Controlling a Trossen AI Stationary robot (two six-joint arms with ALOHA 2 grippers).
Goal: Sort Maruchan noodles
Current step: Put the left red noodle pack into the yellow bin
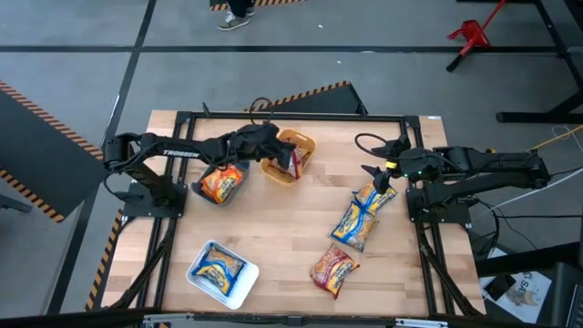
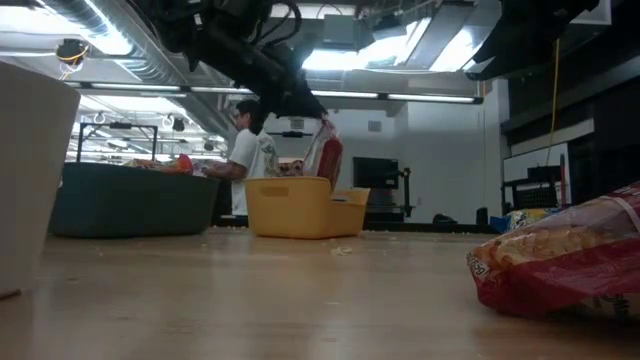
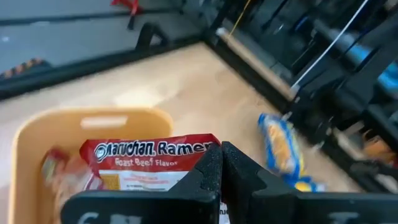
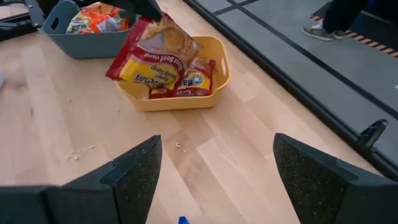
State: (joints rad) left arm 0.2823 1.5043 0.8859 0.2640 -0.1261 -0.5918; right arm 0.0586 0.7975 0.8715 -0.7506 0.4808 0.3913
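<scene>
The left pincer [image 1: 293,162] is clamped tight on a red noodle packet [image 4: 151,58], its fingers [image 3: 214,180] pressed together over the packet's edge, and holds it just above the yellow tray [image 1: 301,144] near the far middle of the tabletop [image 1: 282,228]. The right pincer [image 1: 375,178] sits at the right side with its fingers [image 4: 134,171] spread wide and nothing between them, close by the blue-and-yellow packets [image 1: 361,215] lying in a row. The left wrist view reads the held packet's label as roast beef flavour and shows another packet already in the yellow tray beneath; the right wrist view shows that tray holding at least two red packets [image 4: 198,79], and the teal tray [image 4: 87,42] beyond it with orange packets [image 4: 93,17] inside. The high view shows the white tray [image 1: 239,290] at the near left with a blue-and-yellow packet [image 1: 219,267] in it, and a loose red packet [image 1: 333,268] on the bare wood near the front. The low view shows the held packet hanging over the yellow tray and a person [image 2: 250,150] standing in the room behind.
</scene>
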